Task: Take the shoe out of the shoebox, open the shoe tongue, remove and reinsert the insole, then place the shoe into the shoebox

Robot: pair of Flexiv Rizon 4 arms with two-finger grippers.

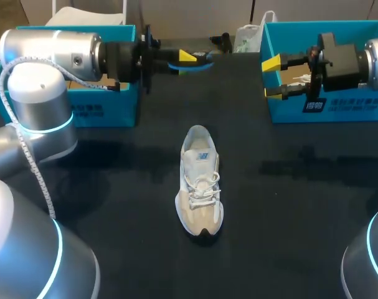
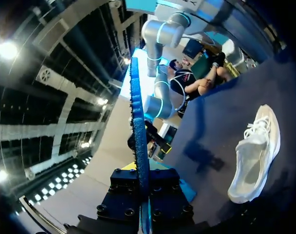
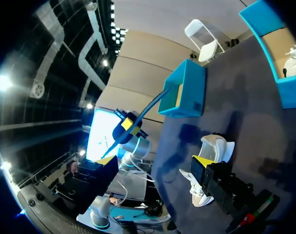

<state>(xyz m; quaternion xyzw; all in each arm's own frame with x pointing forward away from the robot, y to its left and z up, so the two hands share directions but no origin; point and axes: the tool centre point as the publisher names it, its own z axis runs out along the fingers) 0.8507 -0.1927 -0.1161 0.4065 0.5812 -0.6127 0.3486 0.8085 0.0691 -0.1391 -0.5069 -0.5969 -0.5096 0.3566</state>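
- While pinched edge-on in left gripper (image 1: 190, 61), fingers clenched on it: insole (image 2: 137, 126), off the table (image 1: 114, 187), at 12 o'clock of shoe (image 1: 200, 187).
- Shoe upright on its sole at table centre, toe to 6, heel to 12, apart from both grippers.
- Right gripper (image 1: 273, 78) at 2 o'clock of shoe, fingers spread, released.
- Left box (image 1: 108, 106) at 10 o'clock of shoe, right box (image 1: 276, 111) at 2, both well apart from it.
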